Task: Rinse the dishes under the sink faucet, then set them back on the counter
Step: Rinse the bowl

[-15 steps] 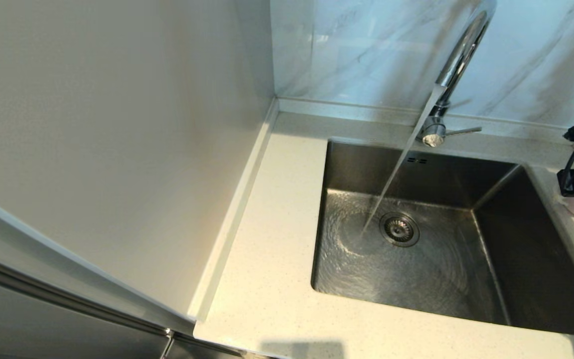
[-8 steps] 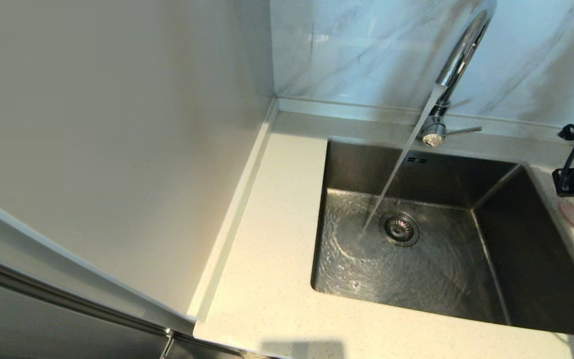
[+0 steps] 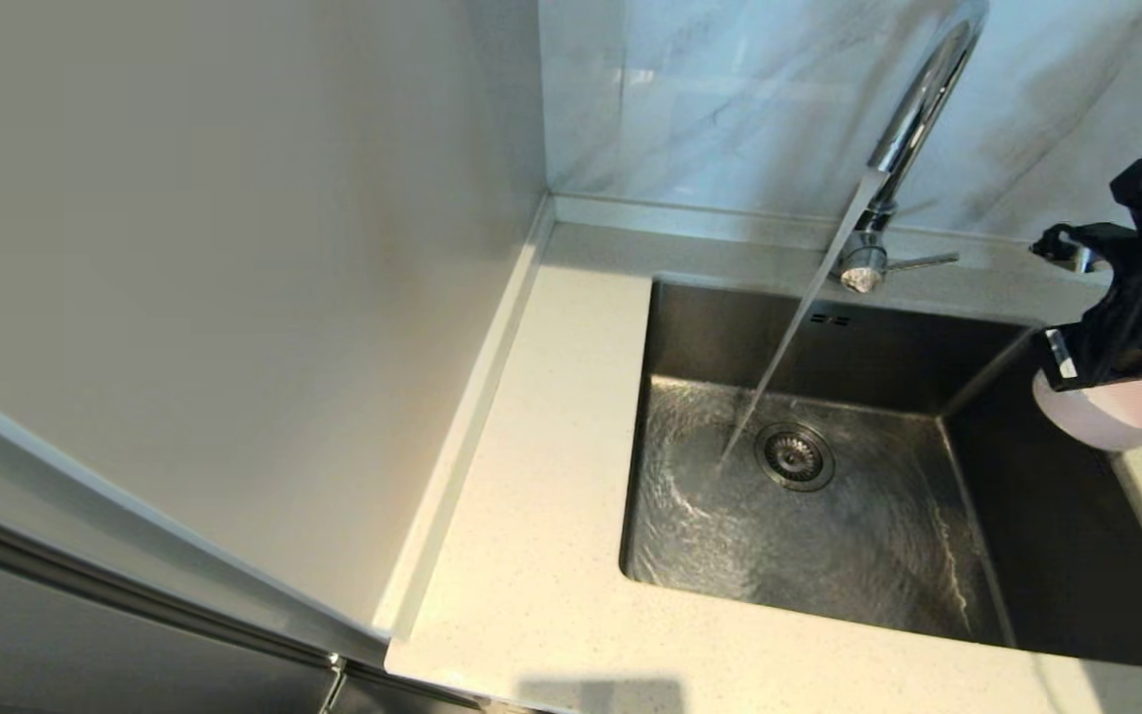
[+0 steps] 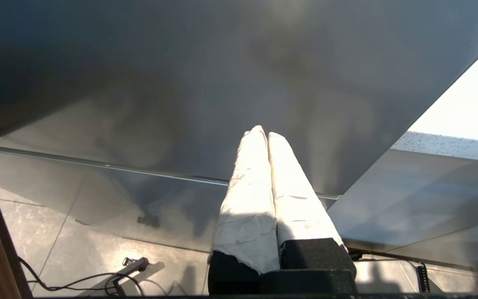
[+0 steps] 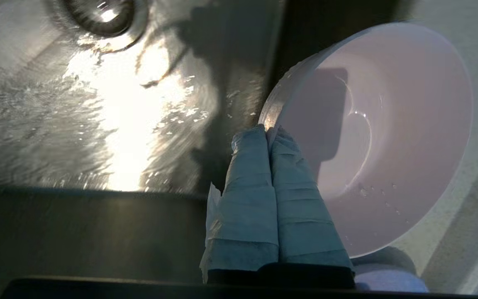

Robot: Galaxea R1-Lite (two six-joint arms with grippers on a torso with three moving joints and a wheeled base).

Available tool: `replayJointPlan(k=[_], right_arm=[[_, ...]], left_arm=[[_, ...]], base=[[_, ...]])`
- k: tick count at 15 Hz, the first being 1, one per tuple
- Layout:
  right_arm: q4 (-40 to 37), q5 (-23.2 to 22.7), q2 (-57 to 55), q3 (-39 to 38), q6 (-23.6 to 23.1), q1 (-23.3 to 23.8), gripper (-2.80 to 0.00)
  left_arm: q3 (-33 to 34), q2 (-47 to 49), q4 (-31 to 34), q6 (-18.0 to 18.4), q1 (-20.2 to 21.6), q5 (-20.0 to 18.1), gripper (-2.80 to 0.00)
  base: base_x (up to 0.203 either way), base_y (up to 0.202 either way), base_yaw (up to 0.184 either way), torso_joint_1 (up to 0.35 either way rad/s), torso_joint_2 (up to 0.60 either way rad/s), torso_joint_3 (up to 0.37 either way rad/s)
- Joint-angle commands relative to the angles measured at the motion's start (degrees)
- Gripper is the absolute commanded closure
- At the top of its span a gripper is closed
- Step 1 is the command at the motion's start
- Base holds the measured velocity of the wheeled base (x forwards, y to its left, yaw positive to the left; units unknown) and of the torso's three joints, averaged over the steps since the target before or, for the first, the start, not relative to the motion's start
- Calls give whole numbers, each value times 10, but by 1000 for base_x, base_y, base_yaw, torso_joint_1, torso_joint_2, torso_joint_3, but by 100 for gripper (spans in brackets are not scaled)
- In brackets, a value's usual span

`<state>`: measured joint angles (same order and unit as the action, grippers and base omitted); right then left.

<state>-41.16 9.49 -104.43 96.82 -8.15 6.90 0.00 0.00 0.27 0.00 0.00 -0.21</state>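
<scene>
My right gripper (image 5: 267,131) is shut on the rim of the pale pink bowl (image 5: 388,137). It holds the bowl tilted, with droplets inside. In the head view the bowl (image 3: 1111,415) hangs under the right gripper (image 3: 1077,369), over the right edge of the steel sink (image 3: 888,337). The chrome faucet (image 3: 913,109) is running, and its stream (image 3: 789,337) lands just left of the drain strainer (image 3: 795,455), well left of the bowl. A lilac patch (image 5: 392,282) shows below the bowl; I cannot tell whether it is the plate. My left gripper (image 4: 262,132) is shut and empty, parked low beside a steel panel.
The speckled counter (image 3: 551,496) runs along the sink's left and front. A plain cream wall panel (image 3: 234,248) rises on the left, and marble tiles stand behind. The faucet's thin lever (image 3: 923,262) points right. Water ripples across the basin floor.
The right gripper has lifted the pink bowl off the counter at the right and carried it leftward, to above the sink's right edge. Water keeps running.
</scene>
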Motion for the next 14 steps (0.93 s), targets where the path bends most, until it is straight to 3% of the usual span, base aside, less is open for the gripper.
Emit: replayJointPlan(k=[1, 4, 7, 10, 14], right_arm=[[-2, -3, 58, -43, -12, -39, 0], [-2, -62, 112, -88, -70, -88, 0], [-2, -108, 130, -82, -93, -143, 0], [-2, -160, 137, -69, -146, -189, 0], [-2, -170, 96, -36, -172, -258, 0]], left_arm=[[0, 0, 0, 0, 0, 0, 0], [0, 0, 0, 0, 0, 0, 0], [0, 0, 0, 0, 0, 0, 0], [0, 0, 0, 0, 0, 0, 0], [0, 0, 0, 0, 0, 0, 0]], base=[[0, 0, 0, 0, 0, 0], [0, 0, 0, 0, 0, 0], [0, 0, 0, 0, 0, 0], [0, 0, 0, 0, 0, 0], [0, 0, 0, 0, 0, 0]])
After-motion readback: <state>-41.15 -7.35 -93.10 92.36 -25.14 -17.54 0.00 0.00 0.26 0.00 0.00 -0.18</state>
